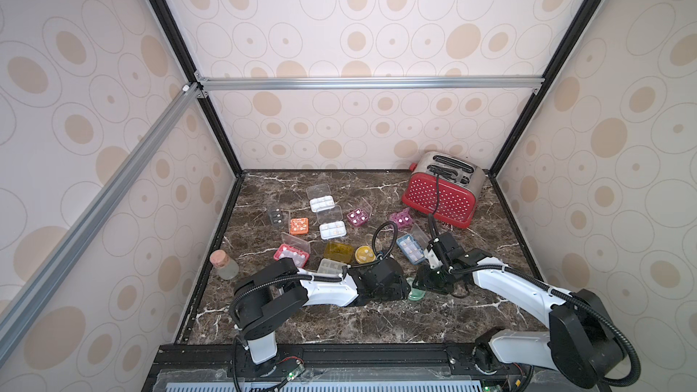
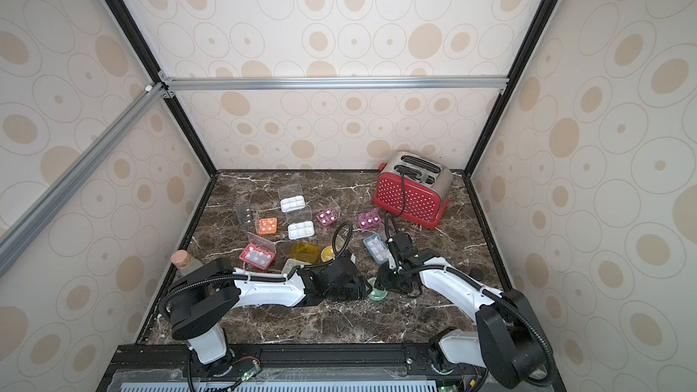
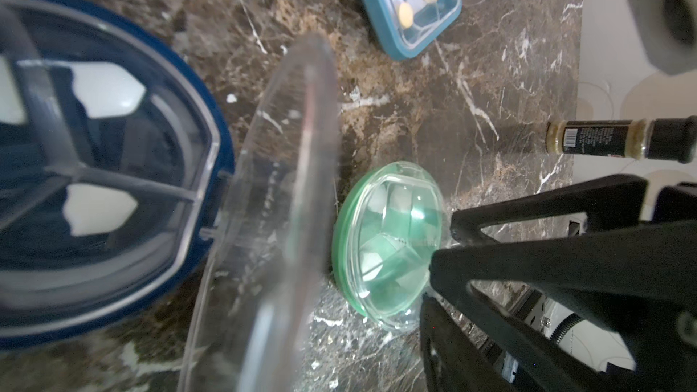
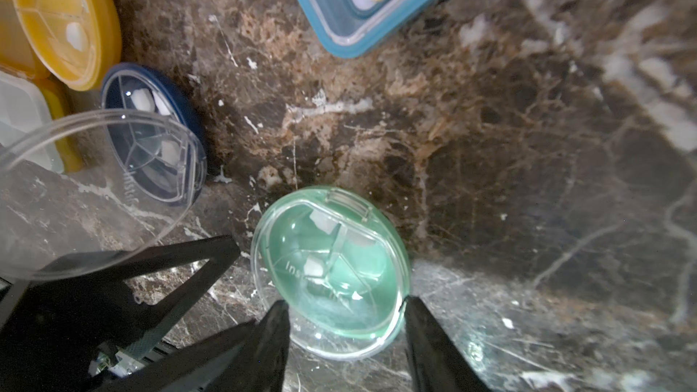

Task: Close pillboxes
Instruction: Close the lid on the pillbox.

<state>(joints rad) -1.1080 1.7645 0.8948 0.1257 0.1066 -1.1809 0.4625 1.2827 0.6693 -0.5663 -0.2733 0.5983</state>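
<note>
Red toaster (image 1: 439, 201), corked jar (image 1: 225, 263)

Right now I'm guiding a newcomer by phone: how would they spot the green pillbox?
From the red perforated toaster at back right, come toward the front edge. The round green plastic pillbox lies nearest it: the only green one, clear lid only partly shut, unlike the open round navy pillbox.

Cream walls (image 1: 377, 13) patterned with tan ovals are enclosing a dark marble tabletop (image 1: 339, 318); silver rails (image 1: 369, 82) and black corner posts (image 1: 218, 130) are framing the booth; even light is falling throughout.
</note>
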